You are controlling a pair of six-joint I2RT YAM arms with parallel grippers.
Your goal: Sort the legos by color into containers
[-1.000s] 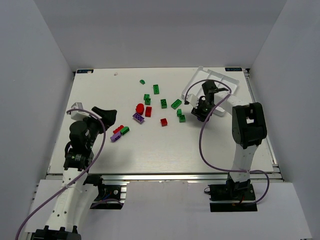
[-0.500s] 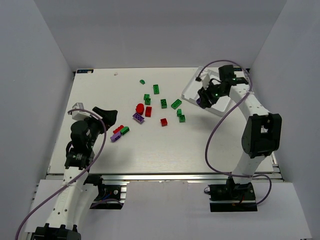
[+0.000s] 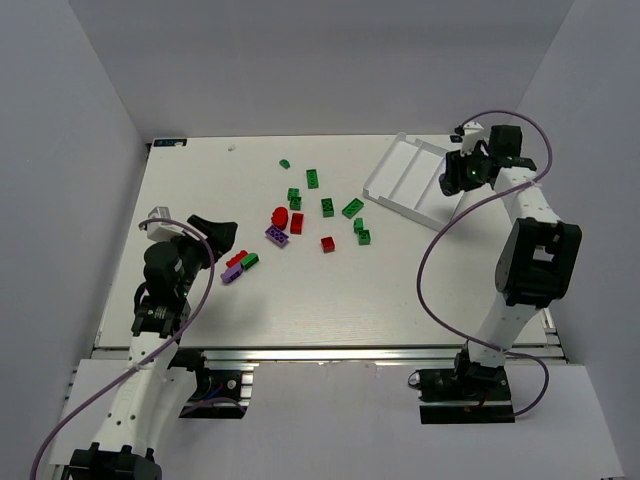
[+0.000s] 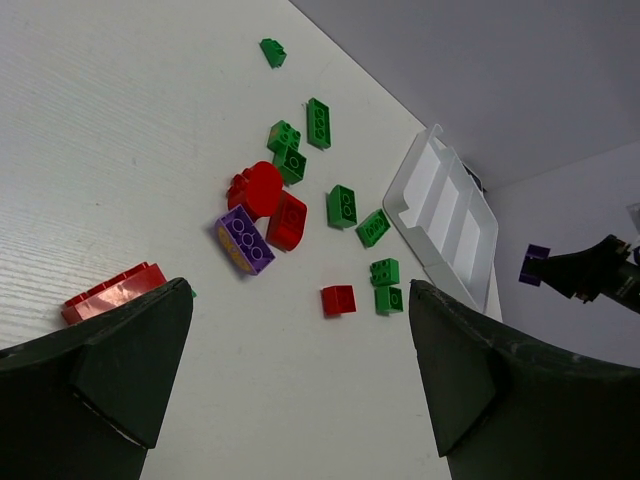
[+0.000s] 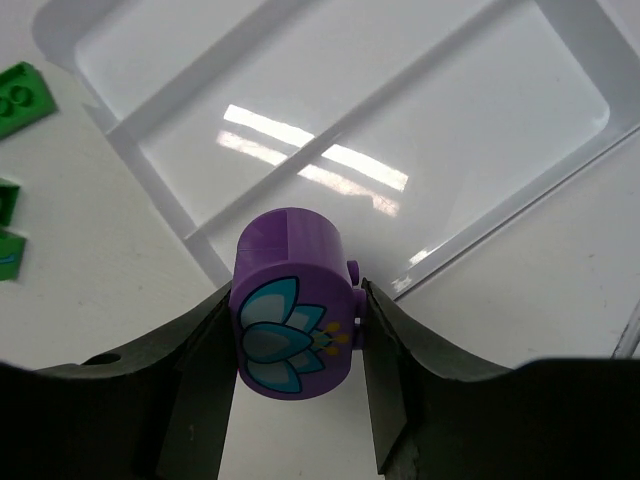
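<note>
Right wrist view: right jaws clamp purple lego (image 5: pixel 292 300) above tray (image 5: pixel 480 110).

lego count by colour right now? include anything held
Green legos: 9
Red legos: 4
Purple legos: 3, including the round purple lego held in the right gripper
Total: 16

Left gripper (image 4: pixel 298 300): jaws wide apart. Legos (image 4: pixel 262 188) scattered ahead between the fingers (image 4: pixel 120 370); white tray (image 4: pixel 445 205) farther ahead, right side.
</note>
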